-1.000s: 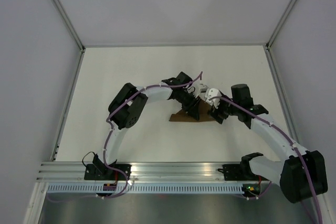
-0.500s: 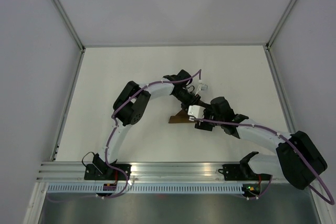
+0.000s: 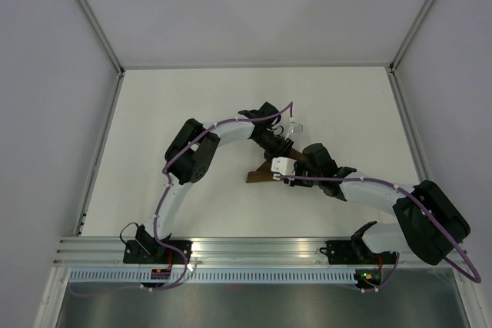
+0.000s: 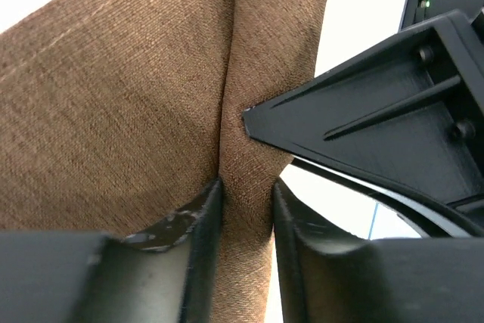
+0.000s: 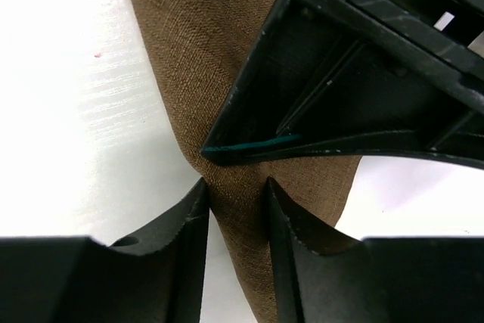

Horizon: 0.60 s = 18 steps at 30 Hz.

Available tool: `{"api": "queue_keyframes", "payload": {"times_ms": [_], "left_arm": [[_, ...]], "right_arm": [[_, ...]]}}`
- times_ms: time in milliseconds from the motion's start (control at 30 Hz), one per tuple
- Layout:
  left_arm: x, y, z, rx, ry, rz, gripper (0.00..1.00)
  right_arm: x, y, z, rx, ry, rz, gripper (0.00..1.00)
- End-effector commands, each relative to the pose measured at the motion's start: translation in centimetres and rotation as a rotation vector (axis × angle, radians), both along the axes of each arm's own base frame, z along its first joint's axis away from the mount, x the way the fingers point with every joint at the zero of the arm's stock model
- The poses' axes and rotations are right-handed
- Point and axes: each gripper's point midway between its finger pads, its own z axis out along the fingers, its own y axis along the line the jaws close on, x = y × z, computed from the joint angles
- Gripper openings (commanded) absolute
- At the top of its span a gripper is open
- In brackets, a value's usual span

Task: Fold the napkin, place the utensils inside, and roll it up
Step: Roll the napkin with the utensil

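You had the left gripper (image 4: 246, 206) clamped on a raised ridge of the napkin (image 4: 113, 96). The cloth filled the gap between its fingers (image 4: 198, 225) and spread up and to the left of them. Your right gripper (image 5: 234, 202) came in from the other side, jaws closed in on the same brown fold, cloth pressed against both inner faces. The two grippers met almost tip to tip, each one's finger showing in the other's wrist view just above the pinch.

A thin teal strip (image 5: 253, 143) ran along the edge of the left finger in the right wrist view; couldn't tell if that was the knife.

From above, the napkin lay mid-table (image 3: 192, 105), mostly under both wrists, one brown corner poking out to the left of them.
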Motion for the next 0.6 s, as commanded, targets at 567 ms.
{"api": "queue_keyframes", "payload": {"times_ms": [567], "left_arm": [[10.4, 4.8, 11.2, -0.06, -0.484, 0.575, 0.44]], "right_arm": [[-1.7, 0.3, -0.6, -0.022, 0.421, 0.157, 0.33]]}}
